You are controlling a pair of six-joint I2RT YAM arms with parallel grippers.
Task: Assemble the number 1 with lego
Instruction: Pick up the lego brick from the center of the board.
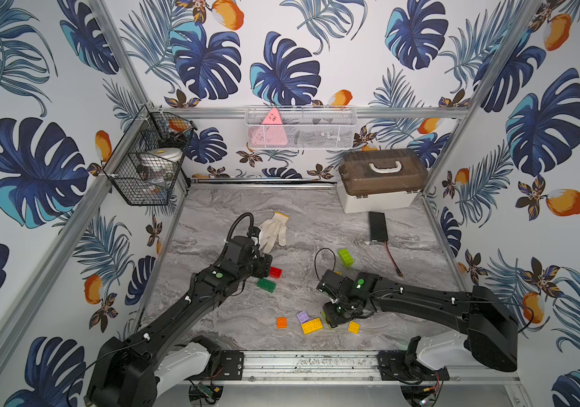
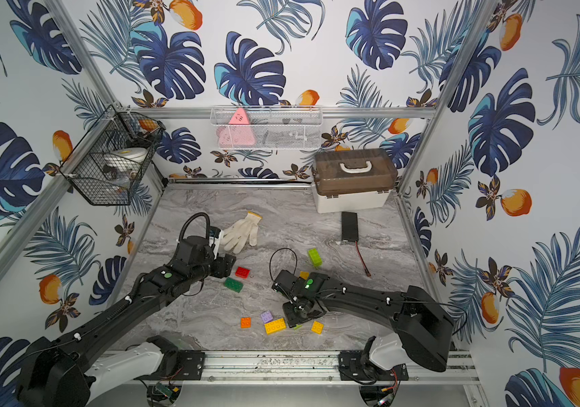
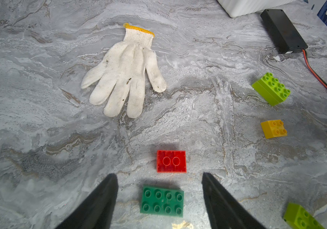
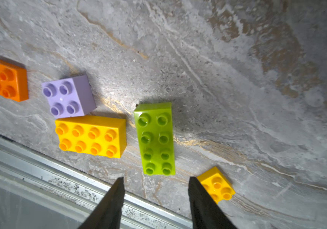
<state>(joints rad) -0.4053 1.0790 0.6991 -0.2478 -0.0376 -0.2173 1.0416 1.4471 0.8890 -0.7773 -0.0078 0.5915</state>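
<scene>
The lego lies loose on the marble table; no number 1 is in view. My left gripper (image 3: 159, 175) is open well above the table near a dark green 2x4 brick (image 3: 162, 201), with an upturned red brick (image 3: 171, 161) just beyond that brick. My right gripper (image 4: 156, 178) is open at the near end of a lime 2x4 brick (image 4: 155, 138), touching nothing. Beside that brick lie a yellow 2x4 (image 4: 91, 136), a lilac 2x2 (image 4: 68, 96), an orange 2x2 (image 4: 5, 79) and a yellow 2x2 (image 4: 217, 185). A lime block (image 1: 345, 256) stands mid-table.
A white glove (image 1: 274, 230) lies behind the left wrist. A black battery pack (image 1: 377, 226) with a red lead and a lidded toolbox (image 1: 381, 181) sit at the back right. The aluminium front rail (image 4: 39, 174) runs close under the right gripper.
</scene>
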